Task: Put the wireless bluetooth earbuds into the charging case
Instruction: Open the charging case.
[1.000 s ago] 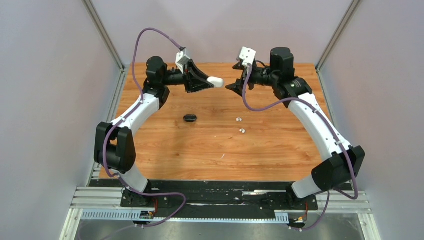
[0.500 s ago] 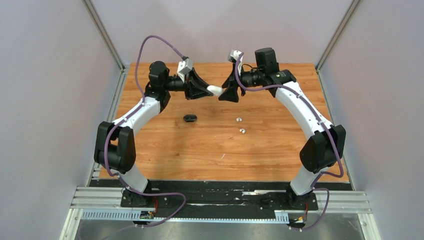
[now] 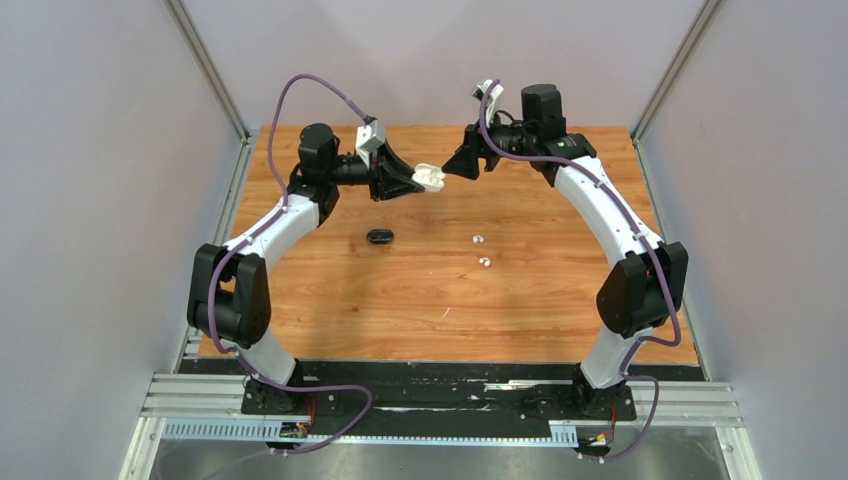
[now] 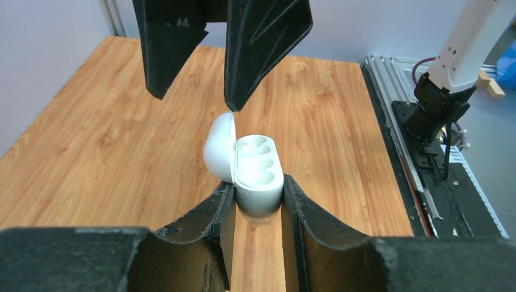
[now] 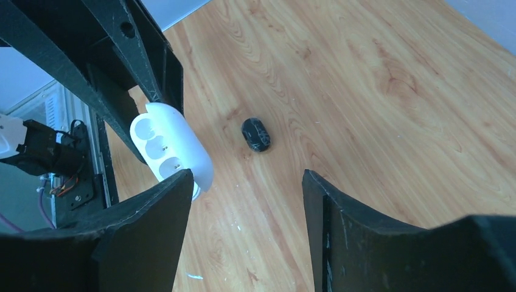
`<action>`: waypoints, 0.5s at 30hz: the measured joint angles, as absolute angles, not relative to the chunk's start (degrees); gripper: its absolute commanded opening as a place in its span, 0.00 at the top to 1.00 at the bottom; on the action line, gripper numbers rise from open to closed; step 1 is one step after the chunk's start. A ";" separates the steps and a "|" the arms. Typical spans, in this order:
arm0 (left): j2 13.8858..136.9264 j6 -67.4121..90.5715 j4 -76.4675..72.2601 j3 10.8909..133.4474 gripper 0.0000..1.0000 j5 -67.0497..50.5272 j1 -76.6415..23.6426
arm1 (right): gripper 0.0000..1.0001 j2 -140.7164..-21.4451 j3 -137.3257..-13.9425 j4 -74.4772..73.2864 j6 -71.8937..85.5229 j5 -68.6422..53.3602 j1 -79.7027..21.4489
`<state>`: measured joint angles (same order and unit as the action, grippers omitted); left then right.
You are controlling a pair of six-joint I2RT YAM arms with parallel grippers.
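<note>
Left hand (image 4: 258, 190) grips the case (image 4: 259, 173), lid open, upper centre of the top view. Right hand (image 5: 244, 177) gapes empty beside the lid. Buds (image 3: 476, 239) lie on the table (image 3: 560, 300), mid-frame. A right-finger nudge could snap the lid shut or twist the case loose.

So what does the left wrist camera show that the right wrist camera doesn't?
Only the left wrist view: the right arm's base off the table's edge. Only the right wrist view: the closed black case lying on the table. Both: the white charging case, lid open and wells empty, clamped in the left end effector, with the right end effector open close by.
</note>
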<state>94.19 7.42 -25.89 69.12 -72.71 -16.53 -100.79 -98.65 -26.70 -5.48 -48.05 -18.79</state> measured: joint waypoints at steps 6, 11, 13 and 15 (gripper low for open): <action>94.17 5.72 -21.23 69.12 1.00 -72.55 -16.75 | 0.30 -100.66 -98.61 -24.67 -5.02 -48.97 -17.45; 94.17 6.07 -18.59 69.12 1.00 -72.12 -16.75 | 0.28 -98.39 -96.44 -24.12 -5.87 -56.21 -16.19; 94.17 7.42 -18.92 69.10 1.00 -72.01 -16.73 | 0.26 -96.97 -95.29 -24.58 -7.51 -58.43 -16.16; 94.19 9.80 -20.67 68.99 1.00 -71.99 -16.73 | 0.26 -96.01 -94.48 -25.02 -9.76 -59.88 -16.91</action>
